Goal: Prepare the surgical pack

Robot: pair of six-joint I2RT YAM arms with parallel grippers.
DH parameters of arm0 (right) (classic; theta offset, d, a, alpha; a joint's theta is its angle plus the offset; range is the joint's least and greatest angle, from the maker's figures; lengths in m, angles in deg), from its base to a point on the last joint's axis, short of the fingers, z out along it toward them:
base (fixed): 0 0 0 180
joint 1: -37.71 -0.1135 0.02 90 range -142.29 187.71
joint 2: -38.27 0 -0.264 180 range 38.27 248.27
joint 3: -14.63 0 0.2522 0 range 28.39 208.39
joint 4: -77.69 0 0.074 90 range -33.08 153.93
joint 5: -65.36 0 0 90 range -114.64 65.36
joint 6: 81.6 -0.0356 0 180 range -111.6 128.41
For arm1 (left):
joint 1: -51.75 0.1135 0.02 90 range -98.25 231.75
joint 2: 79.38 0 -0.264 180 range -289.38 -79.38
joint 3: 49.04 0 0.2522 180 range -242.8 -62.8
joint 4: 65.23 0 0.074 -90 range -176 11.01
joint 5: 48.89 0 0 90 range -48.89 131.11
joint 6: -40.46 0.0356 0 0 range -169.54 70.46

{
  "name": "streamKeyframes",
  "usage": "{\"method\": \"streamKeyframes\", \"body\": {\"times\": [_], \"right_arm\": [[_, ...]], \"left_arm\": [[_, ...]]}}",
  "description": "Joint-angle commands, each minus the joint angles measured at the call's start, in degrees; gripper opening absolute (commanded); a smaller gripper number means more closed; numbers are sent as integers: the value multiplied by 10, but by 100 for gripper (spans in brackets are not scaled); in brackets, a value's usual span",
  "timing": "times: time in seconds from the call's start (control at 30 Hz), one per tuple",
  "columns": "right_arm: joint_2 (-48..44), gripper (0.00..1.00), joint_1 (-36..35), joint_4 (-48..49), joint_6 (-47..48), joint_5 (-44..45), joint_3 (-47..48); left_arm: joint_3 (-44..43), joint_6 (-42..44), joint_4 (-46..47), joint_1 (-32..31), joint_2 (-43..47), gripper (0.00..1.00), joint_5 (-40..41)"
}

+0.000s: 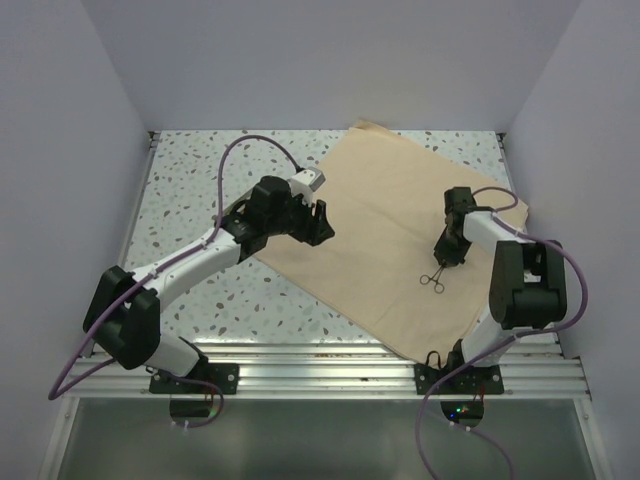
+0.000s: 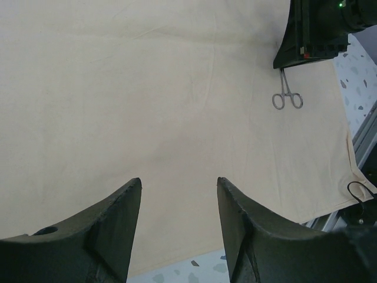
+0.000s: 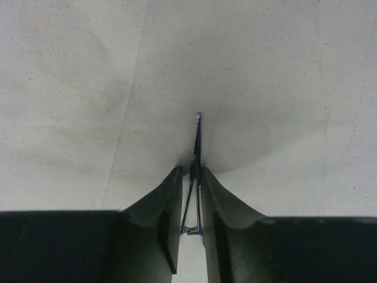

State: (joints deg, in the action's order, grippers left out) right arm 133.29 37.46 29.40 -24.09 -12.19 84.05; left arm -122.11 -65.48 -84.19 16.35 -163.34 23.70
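On the cloth (image 1: 380,220), right pincer (image 3: 192,177) clamps forceps (image 2: 287,97).

Top external high above the 6 o'clock edge, facing down toward 12 o'clock, wrist views close over cloth sheet (image 1: 400,230), all sharing forceps (image 1: 433,281).

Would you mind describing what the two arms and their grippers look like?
The left arm and right arm have white links with chunky black joints and a purple cable looping along each. The left gripper and right gripper have matte black, wedge-shaped fingers.
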Motion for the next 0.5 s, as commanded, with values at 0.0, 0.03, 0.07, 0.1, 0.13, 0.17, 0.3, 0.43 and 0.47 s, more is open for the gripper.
{"method": "streamKeyframes", "body": {"times": [0.0, 0.03, 0.07, 0.1, 0.13, 0.17, 0.3, 0.43, 0.47], "right_arm": [[7, 19, 1, 2, -12, 6, 19], [3, 14, 1, 1, -12, 5, 20], [-10, 10, 1, 0, -11, 6, 19], [-18, 5, 2, 0, -10, 7, 20], [-26, 2, 1, -3, -7, 7, 20], [-48, 0, 1, -4, -5, 6, 21], [-110, 0, -1, 18, 13, -66, 12], [-151, 0, -30, 54, 17, -138, 9], [-158, 0, -40, 62, 18, -144, 10]], "left_arm": [[-5, -3, 26, -3, 20, 58, -8], [-4, -3, 27, -3, 20, 59, -8], [-4, -3, 28, -3, 19, 59, -10], [-4, -6, 29, -3, 18, 59, -12], [-2, -8, 34, -4, 13, 59, -21], [-1, -9, 40, -4, 11, 60, -29], [11, -40, 97, -3, -6, 61, -81], [13, -80, 183, -5, -42, 62, -139], [11, -90, 198, -6, -48, 63, -152]]}}
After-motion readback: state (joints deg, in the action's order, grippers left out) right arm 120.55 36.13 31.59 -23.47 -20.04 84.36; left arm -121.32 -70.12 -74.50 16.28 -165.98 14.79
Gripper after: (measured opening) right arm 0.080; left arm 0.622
